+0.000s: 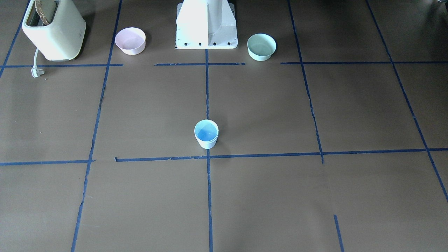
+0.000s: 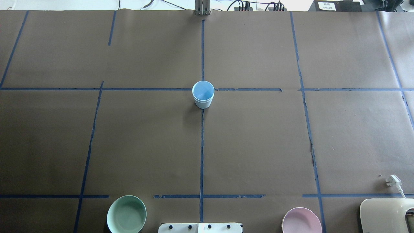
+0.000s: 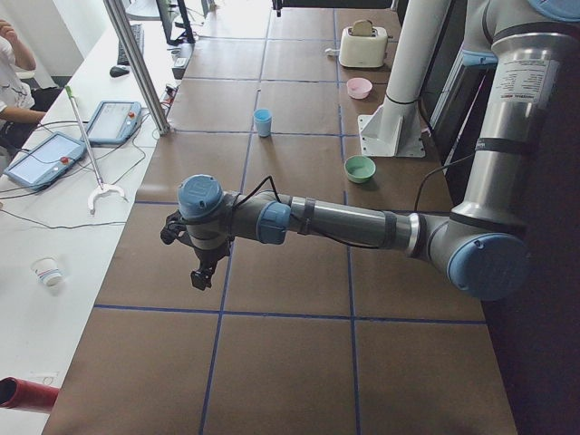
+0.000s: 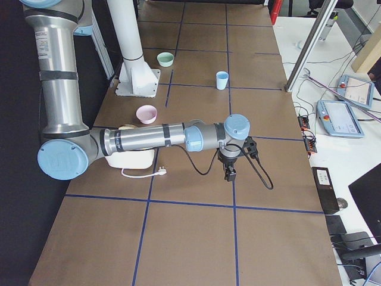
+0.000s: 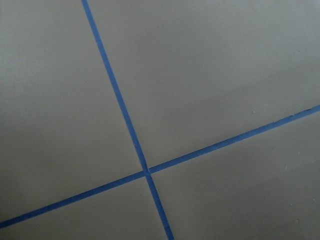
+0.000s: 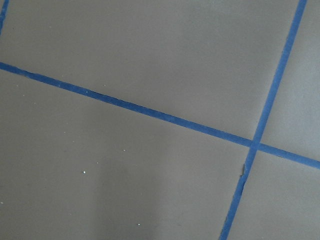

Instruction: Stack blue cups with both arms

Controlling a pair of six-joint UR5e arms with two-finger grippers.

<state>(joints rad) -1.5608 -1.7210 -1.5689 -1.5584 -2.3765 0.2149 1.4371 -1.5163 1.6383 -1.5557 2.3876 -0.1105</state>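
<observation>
One pale blue cup shape (image 1: 206, 134) stands upright on the centre tape line, also in the overhead view (image 2: 203, 94) and both side views (image 3: 263, 121) (image 4: 221, 80). A faint line rings its side below the rim; I cannot tell whether two cups are nested. No separate second cup shows. My left gripper (image 3: 201, 276) hangs over the table's left end, far from the cup. My right gripper (image 4: 229, 174) hangs over the right end, equally far. Both show only in side views, so I cannot tell if they are open or shut. The wrist views show only brown table and tape.
A pink bowl (image 1: 130, 41) and a mint-green bowl (image 1: 261, 46) flank the white pedestal (image 1: 206, 24) at the robot's side. A cream toaster (image 1: 54, 29) with its plug (image 1: 36, 71) stands beyond the pink bowl. Operators' tablets lie past the far edge (image 3: 45, 159).
</observation>
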